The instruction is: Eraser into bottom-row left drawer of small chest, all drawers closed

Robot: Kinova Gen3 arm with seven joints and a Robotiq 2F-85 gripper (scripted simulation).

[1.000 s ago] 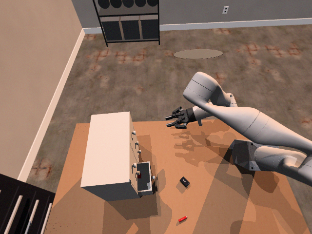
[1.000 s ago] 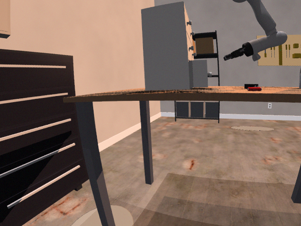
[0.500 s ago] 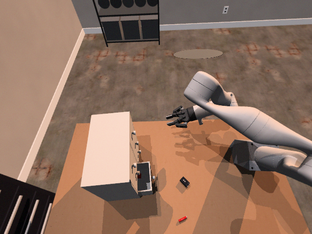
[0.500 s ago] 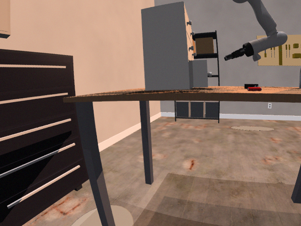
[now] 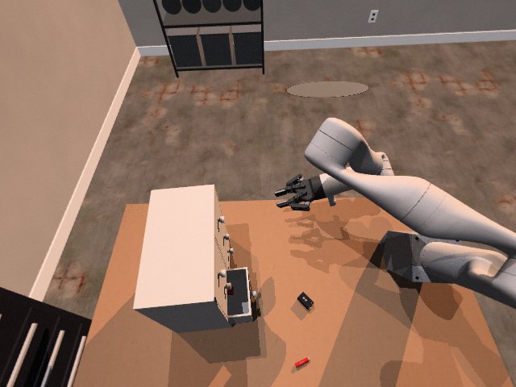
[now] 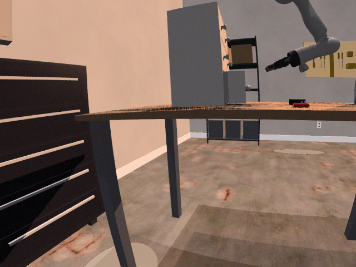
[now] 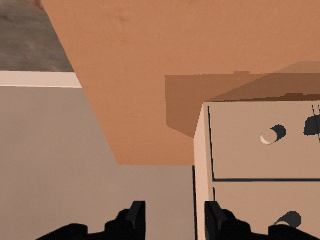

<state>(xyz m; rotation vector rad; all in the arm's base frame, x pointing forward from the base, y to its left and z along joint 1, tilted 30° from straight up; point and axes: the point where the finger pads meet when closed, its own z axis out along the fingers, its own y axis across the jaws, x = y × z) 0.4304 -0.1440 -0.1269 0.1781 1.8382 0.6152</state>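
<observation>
Black two-finger gripper [image 5: 281,198] [image 6: 268,69] [image 7: 174,217], part-open w/ nothing between its fingers, hovers off the small cream chest [image 5: 179,245] [image 6: 197,57] [image 7: 240,155]. Small dark-red block [image 5: 230,290], apparently the eraser, lies in the pulled-out btm L drawer [image 5: 250,291] [image 6: 237,86]; black box [image 5: 305,301] [image 6: 293,101] & red cylinder [image 5: 301,361] [image 6: 300,105] rest on the orange-brown tabletop [image 5: 271,237] [image 6: 287,115] [image 7: 125,75].

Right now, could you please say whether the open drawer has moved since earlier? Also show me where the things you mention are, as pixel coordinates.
No, the open drawer [image 5: 250,291] [image 6: 236,87] sticks out from the chest [image 5: 179,250] [image 6: 197,57] [image 7: 240,160] by the same amount.
</observation>
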